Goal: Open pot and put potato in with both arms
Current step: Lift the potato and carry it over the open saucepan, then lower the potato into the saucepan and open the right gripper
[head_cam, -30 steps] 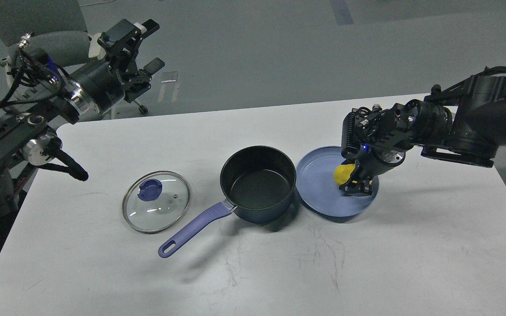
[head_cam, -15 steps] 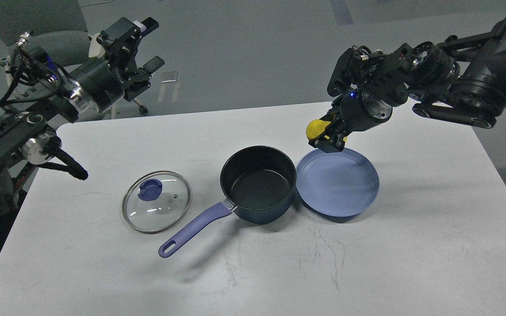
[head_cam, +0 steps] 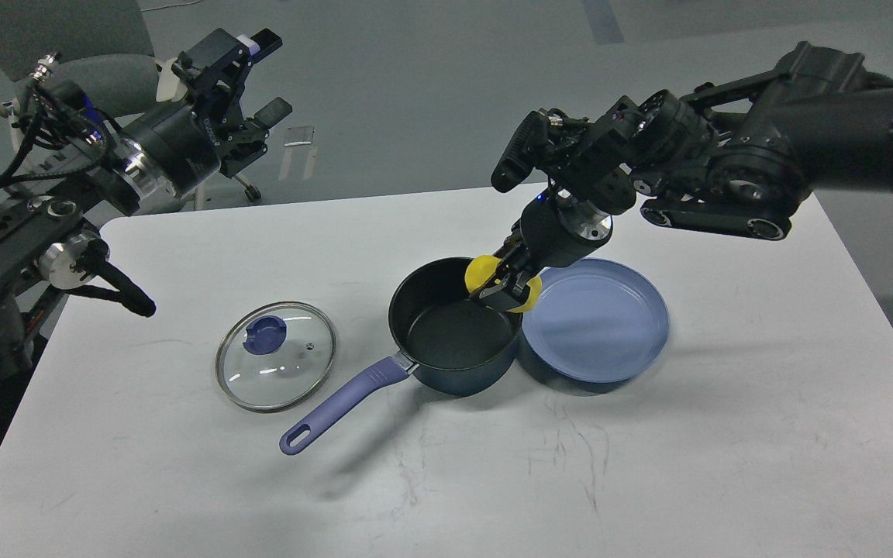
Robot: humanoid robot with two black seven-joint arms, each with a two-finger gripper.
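Head view is showing the right end effector (head_cam: pixel 502 292) clamping the potato (head_cam: pixel 481 271) across its middle; smooth, light plastic, likely slippery, over the pot (head_cam: pixel 455 324).

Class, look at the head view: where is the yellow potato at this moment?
The potato is right of centre, held in the right gripper over the pot, at its right rim beside the blue plate; it is not resting inside yet.

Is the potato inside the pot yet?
Not yet. The potato is held by the right gripper over the pot's right rim.
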